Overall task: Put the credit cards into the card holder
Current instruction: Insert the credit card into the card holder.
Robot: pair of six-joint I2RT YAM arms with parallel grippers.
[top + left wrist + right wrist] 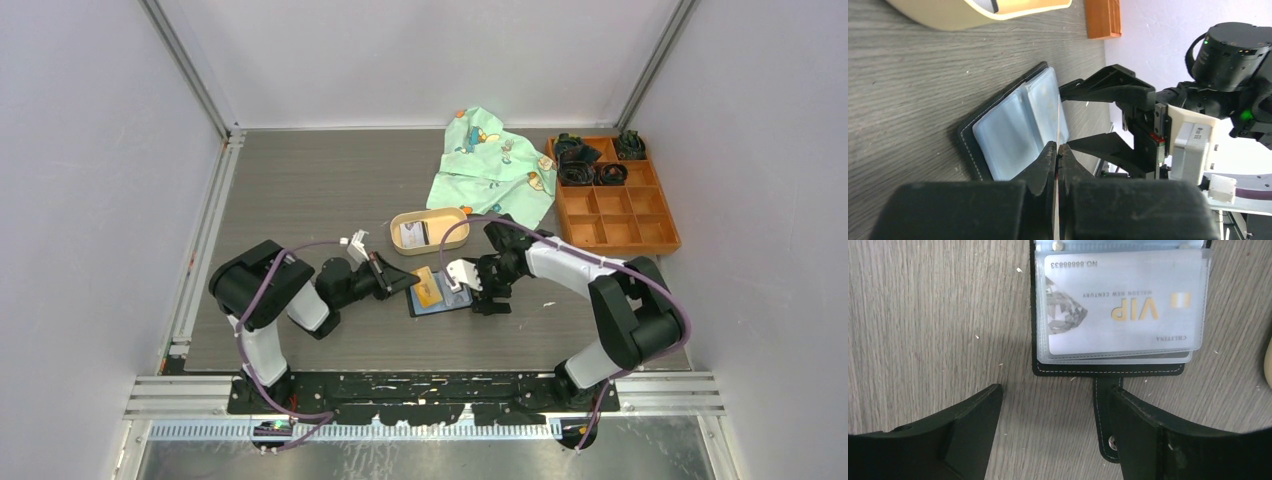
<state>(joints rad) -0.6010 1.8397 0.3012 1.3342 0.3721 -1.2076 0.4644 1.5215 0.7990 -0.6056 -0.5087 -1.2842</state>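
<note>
The black card holder (440, 302) lies open on the table between the two arms, its clear sleeves facing up (1013, 125). A pale VIP credit card (1120, 305) sits inside a sleeve. My left gripper (407, 283) is shut on another credit card (428, 288), gold-orange from above and edge-on (1058, 120) in the left wrist view, with its far end over the holder's sleeves. My right gripper (1055, 390) stands open just off the holder's edge with bare table between its fingers; its right finger covers part of the snap tab (1104, 410). From the left wrist view the right gripper (1083, 117) faces mine.
A tan oval tray (445, 216) behind the holder has one more card (413, 234) in it. A green patterned cloth (490, 165) lies at the back. The orange compartment box (620, 230) with dark items stands at the back right.
</note>
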